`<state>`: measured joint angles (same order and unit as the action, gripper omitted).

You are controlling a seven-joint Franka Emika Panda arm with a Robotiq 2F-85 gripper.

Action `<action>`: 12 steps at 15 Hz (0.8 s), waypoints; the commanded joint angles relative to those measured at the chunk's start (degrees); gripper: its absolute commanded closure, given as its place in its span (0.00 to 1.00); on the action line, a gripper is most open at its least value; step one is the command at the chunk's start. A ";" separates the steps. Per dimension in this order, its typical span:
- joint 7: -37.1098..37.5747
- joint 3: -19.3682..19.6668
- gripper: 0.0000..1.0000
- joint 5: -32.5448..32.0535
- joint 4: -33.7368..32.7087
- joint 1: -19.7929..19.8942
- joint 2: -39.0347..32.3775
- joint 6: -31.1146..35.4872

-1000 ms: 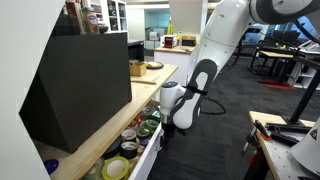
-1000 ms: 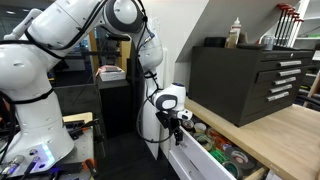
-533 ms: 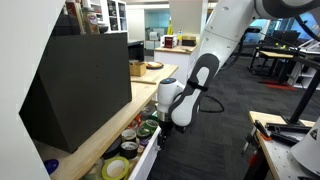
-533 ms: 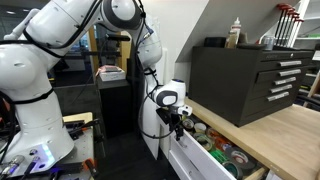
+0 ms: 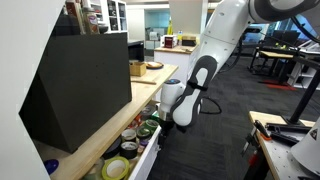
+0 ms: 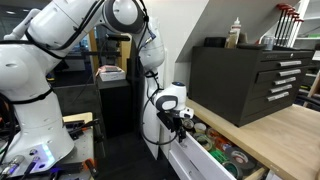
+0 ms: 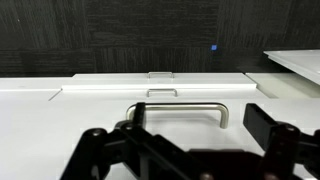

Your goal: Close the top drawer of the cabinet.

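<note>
The top drawer (image 5: 151, 159) (standing open) sits just in front of the wide-spread hand (image 5: 168, 124).

White drawer (image 5: 152, 160) holds green, yellow and black rolls (image 5: 122, 152). Pale wood tabletop (image 5: 105, 128) under a matte black box (image 5: 80, 85). White arm (image 5: 222, 40), black pincer (image 6: 180, 127). Silver handle (image 7: 177, 110). Dark grey carpet (image 5: 215, 140).
</note>
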<state>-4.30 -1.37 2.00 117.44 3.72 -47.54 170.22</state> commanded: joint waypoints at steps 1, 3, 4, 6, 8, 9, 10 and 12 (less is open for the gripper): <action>-2.35 -2.16 0.00 -1.14 -0.04 3.08 -1.53 4.53; -2.77 -2.32 0.00 -1.62 -0.48 3.39 -2.26 5.86; -2.82 -2.33 0.00 -1.89 -0.65 3.37 -2.42 6.41; -2.70 -1.90 0.00 -2.52 -1.12 2.81 -2.58 7.39; -2.53 -1.58 0.00 -3.08 -2.11 2.33 -2.89 7.91; -2.47 -1.47 0.00 -3.33 -2.53 2.18 -2.98 8.16; -2.31 -1.16 0.00 -3.46 -2.97 1.84 -3.17 8.08; -2.34 -1.10 0.00 -3.81 -3.77 1.72 -3.62 7.66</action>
<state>-6.26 -2.64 -0.57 115.80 5.69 -50.11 176.69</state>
